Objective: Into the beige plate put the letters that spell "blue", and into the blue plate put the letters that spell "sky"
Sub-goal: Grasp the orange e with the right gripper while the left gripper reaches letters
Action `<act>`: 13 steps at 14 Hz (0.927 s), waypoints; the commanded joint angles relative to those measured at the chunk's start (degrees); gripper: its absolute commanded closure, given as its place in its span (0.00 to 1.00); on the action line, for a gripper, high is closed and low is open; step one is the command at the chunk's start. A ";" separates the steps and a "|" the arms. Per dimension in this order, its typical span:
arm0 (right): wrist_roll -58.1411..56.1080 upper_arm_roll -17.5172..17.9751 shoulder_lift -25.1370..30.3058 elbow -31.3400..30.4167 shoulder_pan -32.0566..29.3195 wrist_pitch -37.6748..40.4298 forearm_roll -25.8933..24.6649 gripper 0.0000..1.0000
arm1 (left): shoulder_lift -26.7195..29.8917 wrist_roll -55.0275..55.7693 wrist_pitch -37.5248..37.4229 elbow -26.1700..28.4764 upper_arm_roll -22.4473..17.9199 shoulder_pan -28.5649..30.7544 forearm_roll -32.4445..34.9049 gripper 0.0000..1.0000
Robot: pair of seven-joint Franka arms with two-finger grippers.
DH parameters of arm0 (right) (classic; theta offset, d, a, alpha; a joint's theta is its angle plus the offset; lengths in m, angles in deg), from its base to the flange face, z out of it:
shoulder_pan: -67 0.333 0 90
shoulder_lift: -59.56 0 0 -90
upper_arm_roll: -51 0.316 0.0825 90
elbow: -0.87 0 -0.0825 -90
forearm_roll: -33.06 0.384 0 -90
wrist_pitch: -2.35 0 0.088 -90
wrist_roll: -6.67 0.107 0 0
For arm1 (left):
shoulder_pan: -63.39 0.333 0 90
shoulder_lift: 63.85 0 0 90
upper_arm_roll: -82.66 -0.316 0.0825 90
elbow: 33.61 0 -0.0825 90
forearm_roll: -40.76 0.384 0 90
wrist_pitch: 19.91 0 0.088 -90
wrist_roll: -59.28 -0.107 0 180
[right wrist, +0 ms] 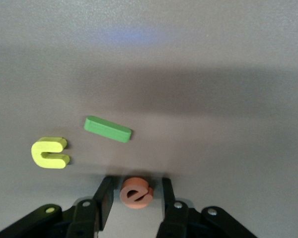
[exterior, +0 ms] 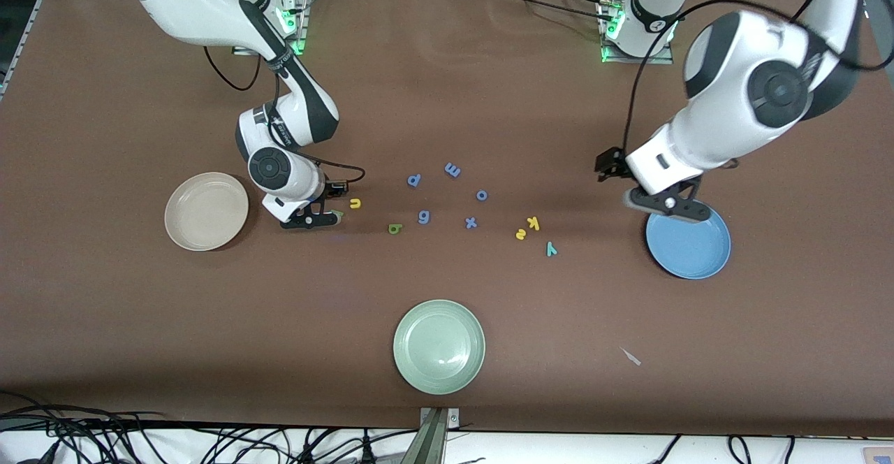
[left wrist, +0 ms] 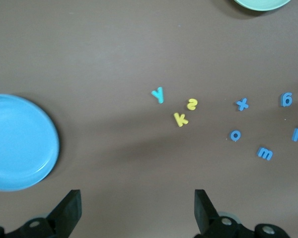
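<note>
My right gripper (right wrist: 135,186) is low on the table beside the beige plate (exterior: 207,211), half open and closing. The orange e (right wrist: 135,193) lies between its fingers with narrow gaps on both sides. The green l (right wrist: 108,129) and yellow u (right wrist: 50,152) lie close by. The green b (exterior: 395,228) is a little toward the table's middle. Yellow s (exterior: 521,234), yellow k (exterior: 533,223) and teal y (exterior: 551,248) lie together near the blue plate (exterior: 691,247). My left gripper (exterior: 663,205) hangs wide open and empty over that plate's rim.
A pale green plate (exterior: 438,346) sits nearest the front camera. Blue-purple letters p (exterior: 413,180), m (exterior: 452,169), o (exterior: 481,196), g (exterior: 423,217) and x (exterior: 471,223) are scattered mid-table. A small pale scrap (exterior: 631,356) lies near the front edge.
</note>
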State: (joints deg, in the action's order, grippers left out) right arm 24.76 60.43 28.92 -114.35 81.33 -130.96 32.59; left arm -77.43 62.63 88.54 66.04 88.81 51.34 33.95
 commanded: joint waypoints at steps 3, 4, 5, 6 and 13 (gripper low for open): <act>0.54 0.15 -0.21 -0.62 0.08 -0.89 0.38 0.61 | -9.69 -0.44 5.02 0.54 -0.69 -4.73 -0.93 0.00; 0.54 0.15 -0.21 -0.62 0.08 -0.89 0.38 0.62 | -10.41 -1.05 5.02 0.37 -0.78 -5.00 -0.75 0.00; 0.54 0.15 -0.21 -0.62 0.08 -0.89 0.38 0.64 | -11.81 -1.41 5.28 -0.24 -0.78 -5.26 -1.19 0.00; 0.54 0.15 -0.21 -0.62 0.08 -0.89 0.38 0.66 | -13.21 -1.41 6.67 -0.33 -0.87 -5.87 -1.28 0.00; 0.37 0.15 -0.29 -0.01 0.08 -0.37 0.38 0.74 | -23.33 -0.45 21.88 -2.53 -4.64 -11.67 -3.72 0.00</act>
State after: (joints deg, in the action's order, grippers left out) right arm 24.76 60.28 29.07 -114.35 81.32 -130.82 32.58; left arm -97.76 62.64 109.06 66.21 86.71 42.32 33.39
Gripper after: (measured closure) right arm 0.700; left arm 0.000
